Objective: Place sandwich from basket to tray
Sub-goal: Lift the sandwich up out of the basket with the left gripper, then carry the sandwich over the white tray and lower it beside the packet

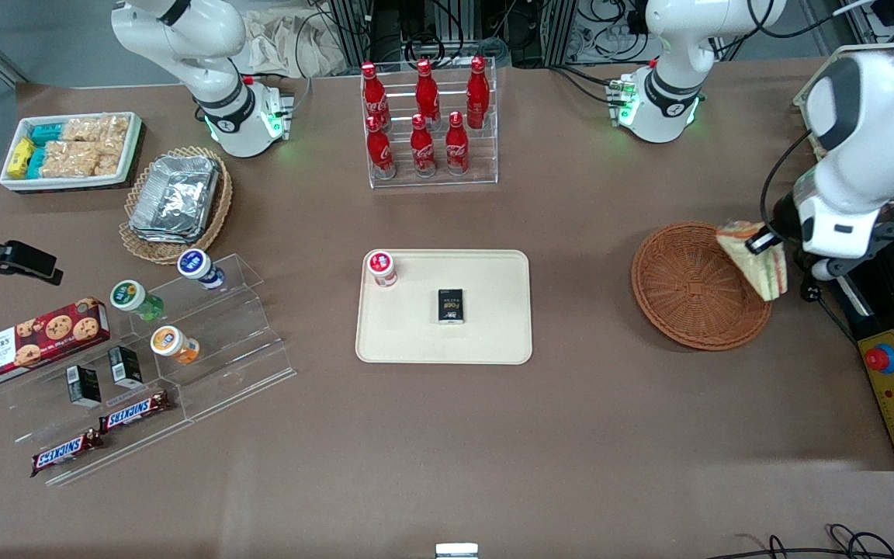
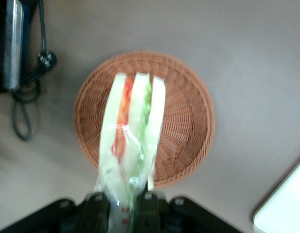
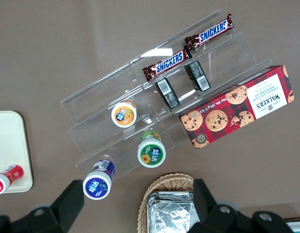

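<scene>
End effector (image 1: 761,242): we are seeing it hanging above the basket's edge toward the working arm's end of the table, its fingers (image 2: 146,206) closed tight on the sandwich.
Sandwich (image 1: 757,260): it is hanging clear of the wicker, held by one end, wrapped in clear film; in the left wrist view (image 2: 132,131) we are looking along its layered edge, red and green filling showing between pale bread.
Basket (image 1: 691,287): it is sitting on the table (image 1: 610,435) with nothing in it, directly under the sandwich (image 2: 188,121).
Tray (image 1: 493,341): it is lying well apart from the basket, toward the parked arm's end.
On the tray: a red-lidded cup (image 1: 382,268) is standing in one corner and a small black box (image 1: 450,305) is lying near the middle; we are seeing bare tray on the side nearest the basket.
Between basket and tray: only bare table is showing.
Farther from the camera: a clear rack of red bottles (image 1: 425,124) is standing.
</scene>
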Robot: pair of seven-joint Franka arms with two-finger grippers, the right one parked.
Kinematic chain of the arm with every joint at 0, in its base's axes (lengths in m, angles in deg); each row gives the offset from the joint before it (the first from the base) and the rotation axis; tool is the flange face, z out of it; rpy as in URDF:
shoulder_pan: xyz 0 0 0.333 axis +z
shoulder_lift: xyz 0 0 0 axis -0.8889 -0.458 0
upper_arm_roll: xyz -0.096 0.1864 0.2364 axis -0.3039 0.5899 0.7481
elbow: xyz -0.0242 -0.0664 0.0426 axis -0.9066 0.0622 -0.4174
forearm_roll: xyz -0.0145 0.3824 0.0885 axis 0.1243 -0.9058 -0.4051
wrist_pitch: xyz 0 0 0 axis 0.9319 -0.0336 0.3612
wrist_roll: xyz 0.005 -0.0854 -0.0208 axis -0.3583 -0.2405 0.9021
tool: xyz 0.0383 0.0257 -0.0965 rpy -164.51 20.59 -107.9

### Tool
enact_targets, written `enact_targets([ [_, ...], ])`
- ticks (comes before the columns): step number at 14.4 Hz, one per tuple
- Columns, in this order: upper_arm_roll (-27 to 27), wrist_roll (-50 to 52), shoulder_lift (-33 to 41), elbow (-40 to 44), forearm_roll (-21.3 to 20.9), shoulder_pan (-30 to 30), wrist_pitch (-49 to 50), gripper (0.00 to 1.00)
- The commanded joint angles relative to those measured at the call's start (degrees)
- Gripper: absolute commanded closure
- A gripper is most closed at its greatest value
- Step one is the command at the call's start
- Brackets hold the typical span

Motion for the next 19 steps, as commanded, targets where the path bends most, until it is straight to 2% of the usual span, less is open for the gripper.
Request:
enact_targets([
  [1, -2.2, -7.2, -4.3, 13.0, -0.4, -0.1, 13.6, 1.00],
  [3, -5.8, -8.3, -5.8, 17.6, 0.5, -0.2, 15.8, 1.00],
  [5, -11.8, -5.7, -7.5, 20.7, 1.2, -0.2, 15.8, 1.00],
  [7, -17.2, -2.3, -11.8, 24.0, 4.5, -0.2, 15.1, 1.00],
  [10, -23.8, 1.6, -15.0, 22.4, 4.5, -0.5, 8.5, 1.00],
  [14, -25.1, 6.7, -21.5, 19.3, 2.6, -6.1, -2.5, 1.00],
  [19, -25.1, 8.1, -25.5, 11.0, 1.8, -10.5, -15.2, 1.00],
])
